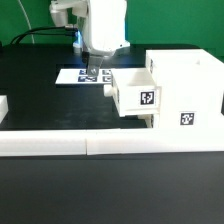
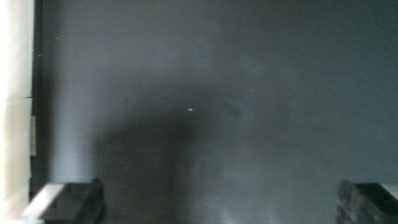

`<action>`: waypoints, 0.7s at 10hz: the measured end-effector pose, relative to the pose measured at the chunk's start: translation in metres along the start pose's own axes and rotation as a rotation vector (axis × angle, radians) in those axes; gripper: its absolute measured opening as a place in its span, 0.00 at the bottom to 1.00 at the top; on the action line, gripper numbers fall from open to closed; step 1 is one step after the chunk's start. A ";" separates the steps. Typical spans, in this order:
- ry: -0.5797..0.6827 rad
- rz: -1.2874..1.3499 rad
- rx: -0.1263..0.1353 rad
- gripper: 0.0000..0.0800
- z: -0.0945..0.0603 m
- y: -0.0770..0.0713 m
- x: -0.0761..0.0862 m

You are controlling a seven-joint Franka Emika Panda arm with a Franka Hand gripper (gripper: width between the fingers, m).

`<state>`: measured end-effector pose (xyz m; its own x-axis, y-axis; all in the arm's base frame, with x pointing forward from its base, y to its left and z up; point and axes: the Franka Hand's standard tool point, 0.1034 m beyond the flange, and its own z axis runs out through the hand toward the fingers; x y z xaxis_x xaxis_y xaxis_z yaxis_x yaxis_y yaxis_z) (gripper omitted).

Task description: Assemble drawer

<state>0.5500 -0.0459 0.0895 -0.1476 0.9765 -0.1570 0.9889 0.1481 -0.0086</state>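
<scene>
The white drawer housing (image 1: 185, 80) stands at the exterior view's right. One small tray (image 1: 135, 92) with a square marker sits partly in its open front and sticks out toward the exterior view's left. My gripper (image 1: 91, 68) hangs just left of the tray, over the dark table. In the wrist view the gripper (image 2: 217, 202) is open and empty, with its two dark fingertips (image 2: 68, 200) far apart over the bare dark table. The second tray cannot be told apart.
A long low white border wall (image 1: 90, 143) runs across the front. A white piece (image 1: 3, 106) shows at the exterior view's left edge, cut off. A pale strip (image 2: 15, 100) lies along one edge of the wrist view.
</scene>
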 end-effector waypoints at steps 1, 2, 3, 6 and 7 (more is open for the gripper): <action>0.044 -0.059 -0.003 0.81 0.010 -0.001 -0.004; 0.088 -0.056 0.009 0.81 0.017 0.000 -0.010; 0.135 -0.055 0.017 0.81 0.020 0.003 -0.013; 0.238 -0.018 0.040 0.81 0.029 0.006 -0.010; 0.243 -0.011 0.041 0.81 0.028 0.008 -0.003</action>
<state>0.5589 -0.0520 0.0620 -0.1529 0.9845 0.0855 0.9863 0.1574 -0.0496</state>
